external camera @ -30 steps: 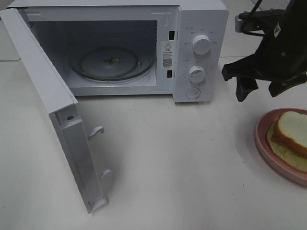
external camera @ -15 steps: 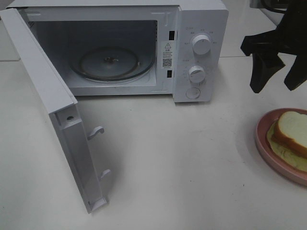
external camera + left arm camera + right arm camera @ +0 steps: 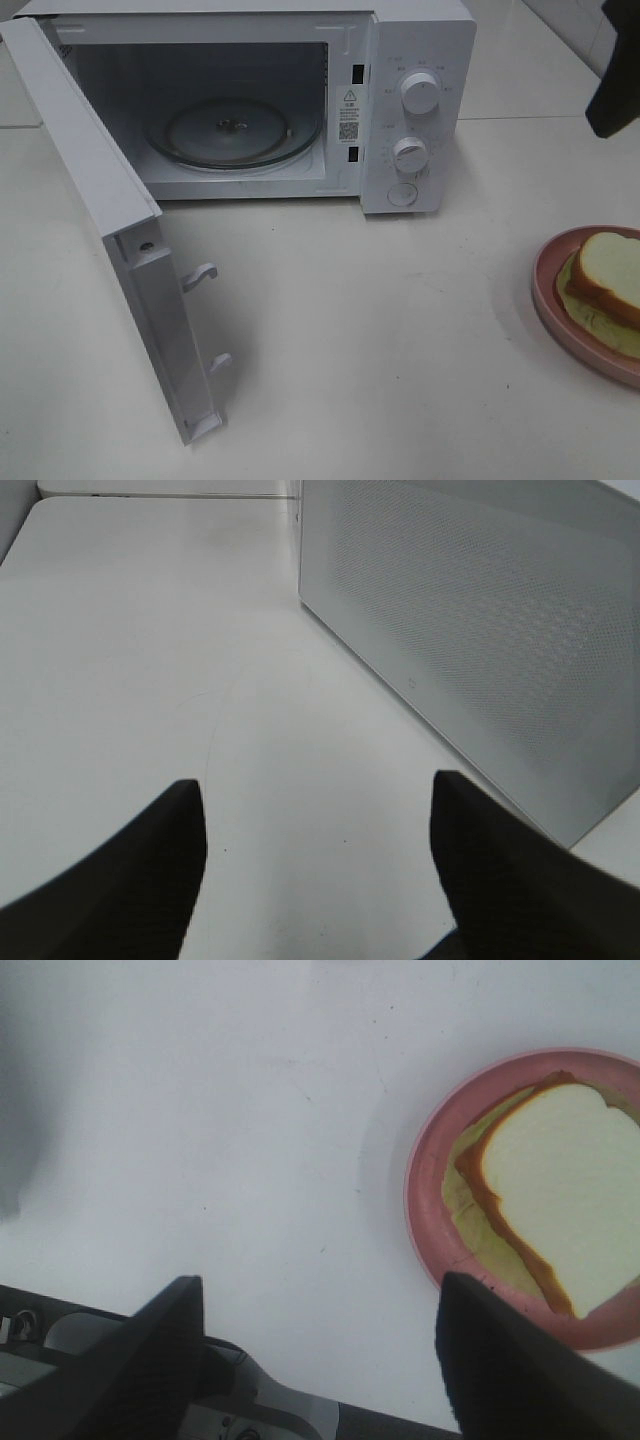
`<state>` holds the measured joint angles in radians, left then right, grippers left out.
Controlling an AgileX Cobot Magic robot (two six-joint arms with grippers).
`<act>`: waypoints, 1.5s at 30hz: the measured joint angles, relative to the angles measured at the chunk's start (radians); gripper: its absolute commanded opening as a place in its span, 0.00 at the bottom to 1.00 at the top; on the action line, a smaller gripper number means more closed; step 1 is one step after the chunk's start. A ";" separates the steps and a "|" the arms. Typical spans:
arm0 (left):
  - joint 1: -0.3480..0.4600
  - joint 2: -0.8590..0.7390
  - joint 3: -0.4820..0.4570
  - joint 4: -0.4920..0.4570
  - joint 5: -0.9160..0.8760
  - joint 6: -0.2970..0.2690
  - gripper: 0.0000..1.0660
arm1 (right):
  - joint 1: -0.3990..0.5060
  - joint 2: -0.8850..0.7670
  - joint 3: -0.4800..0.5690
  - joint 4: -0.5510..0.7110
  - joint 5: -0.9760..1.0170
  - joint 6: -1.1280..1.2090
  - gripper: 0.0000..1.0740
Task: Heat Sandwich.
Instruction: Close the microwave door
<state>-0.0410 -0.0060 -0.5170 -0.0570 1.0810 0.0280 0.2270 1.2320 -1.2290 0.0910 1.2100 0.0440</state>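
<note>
White microwave [image 3: 415,110] stands open on a pale tabletop [image 3: 380,330], its door [image 3: 110,240] swung wide and its glass turntable [image 3: 235,132] bare. Well to the right, the sandwich [image 3: 605,285] lies on a pink plate [image 3: 552,300]. The right gripper [image 3: 315,1345] hangs above, jaws apart and empty; the left gripper [image 3: 318,865] is likewise spread beside the door.

sandwich [image 3: 606,272], white bread, flat on pink plate [image 3: 548,300]

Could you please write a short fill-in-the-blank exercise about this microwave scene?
1. The microwave door stands ____.
2. The sandwich lies on a round ____ plate.
3. The glass turntable inside the microwave carries ____.
4. The right gripper has its jaws ____.

Missing words: open; pink; nothing; open
</note>
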 measured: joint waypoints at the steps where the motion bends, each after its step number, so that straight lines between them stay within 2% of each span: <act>1: 0.000 0.000 0.000 0.000 0.000 0.000 0.58 | 0.000 -0.022 0.018 0.000 0.000 0.000 0.61; 8: 0.000 0.000 0.000 0.000 0.000 0.000 0.58 | 0.000 -0.243 0.185 0.000 0.005 0.000 0.61; 13: 0.000 0.000 0.000 0.000 0.000 0.000 0.58 | 0.000 -0.324 0.238 0.000 0.006 0.001 0.61; 22: 0.000 0.000 0.000 0.000 0.000 0.000 0.58 | 0.000 -0.605 0.475 -0.043 -0.068 0.002 0.61; 23: 0.000 0.000 0.000 0.000 0.000 0.000 0.58 | 0.000 -0.605 0.475 -0.043 -0.068 0.002 0.61; 26: 0.000 0.000 0.000 0.000 0.000 0.000 0.58 | 0.000 -0.699 0.570 -0.045 -0.104 0.002 0.61; 31: 0.000 0.000 0.000 0.000 0.000 0.000 0.58 | 0.000 -0.790 0.672 -0.046 -0.146 0.002 0.61; 35: 0.000 0.000 0.000 0.000 0.000 0.000 0.58 | 0.000 -0.852 0.725 -0.046 -0.189 0.001 0.61; 45: 0.000 0.000 0.000 0.000 0.000 0.000 0.58 | 0.000 -0.969 0.732 -0.048 -0.210 0.001 0.61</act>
<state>-0.0410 -0.0060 -0.5170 -0.0570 1.0810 0.0280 0.2270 0.2630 -0.4970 0.0430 1.0000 0.0450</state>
